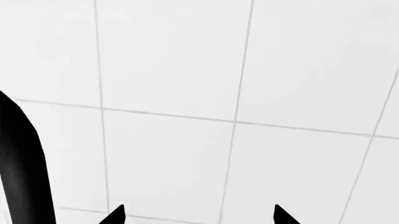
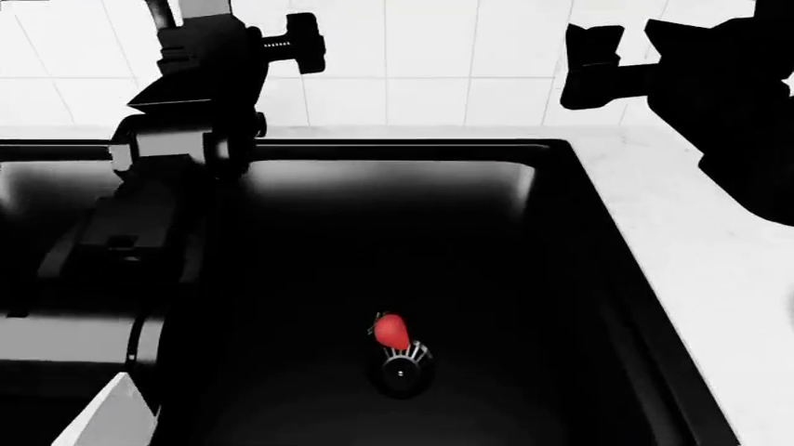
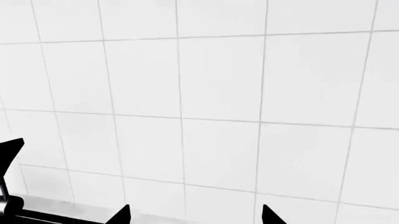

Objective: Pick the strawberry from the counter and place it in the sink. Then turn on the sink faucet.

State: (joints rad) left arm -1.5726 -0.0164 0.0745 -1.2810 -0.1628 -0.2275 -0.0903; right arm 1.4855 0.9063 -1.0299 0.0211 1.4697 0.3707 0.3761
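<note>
The strawberry (image 2: 392,331), small and red, lies on the floor of the black sink (image 2: 559,242), touching the round metal drain strainer (image 2: 404,370). My left gripper (image 2: 296,43) is raised above the sink's back rim, facing the tiled wall. In the left wrist view its tips (image 1: 196,217) stand wide apart and empty, with the black faucet neck (image 1: 22,163) beside them. My right gripper (image 2: 593,65) hangs over the back right of the counter (image 2: 694,242). In the right wrist view its tips (image 3: 195,215) are apart and empty, facing the wall.
A white tiled wall (image 2: 434,56) runs behind the sink. My left arm (image 2: 137,232) covers the sink's left part. A black pointed part on a silvery stub (image 3: 9,204) shows at the edge of the right wrist view.
</note>
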